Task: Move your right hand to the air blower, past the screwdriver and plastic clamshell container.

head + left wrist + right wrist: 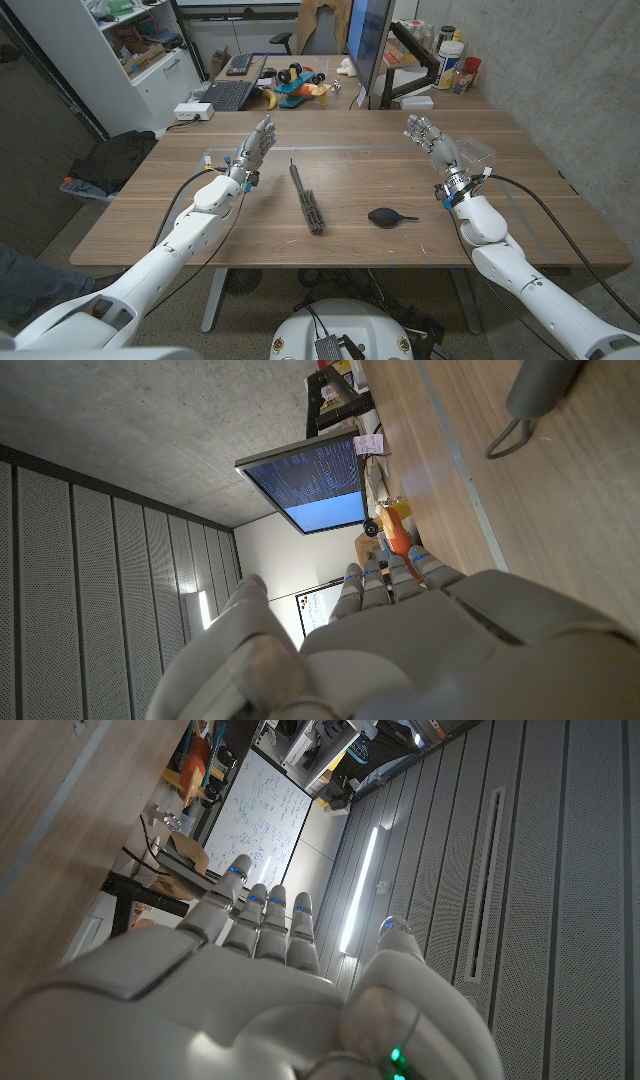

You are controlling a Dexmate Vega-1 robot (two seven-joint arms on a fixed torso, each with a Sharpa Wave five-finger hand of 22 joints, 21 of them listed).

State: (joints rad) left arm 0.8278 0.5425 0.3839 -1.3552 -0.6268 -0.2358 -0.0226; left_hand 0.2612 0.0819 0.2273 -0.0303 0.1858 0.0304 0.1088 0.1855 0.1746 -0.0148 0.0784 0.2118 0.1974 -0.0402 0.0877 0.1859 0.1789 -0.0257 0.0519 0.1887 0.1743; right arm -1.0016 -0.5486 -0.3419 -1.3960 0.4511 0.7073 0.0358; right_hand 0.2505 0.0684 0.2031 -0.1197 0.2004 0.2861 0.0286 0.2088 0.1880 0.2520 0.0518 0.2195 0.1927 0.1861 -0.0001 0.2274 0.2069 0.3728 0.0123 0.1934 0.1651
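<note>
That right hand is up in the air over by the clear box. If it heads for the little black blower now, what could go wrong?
The right hand is raised beside the plastic clamshell container, so swinging toward the air blower could clip that light box and shove it. The blower is small and rounded, so a clumsy touch might roll it away. Overshooting could also nudge the brush lying just beyond it.

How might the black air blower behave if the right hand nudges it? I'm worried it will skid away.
The air blower has a rounded bulb lying on its side, so it probably rolls or pivots. It looks like soft rubber, likely light and squashy.
</note>
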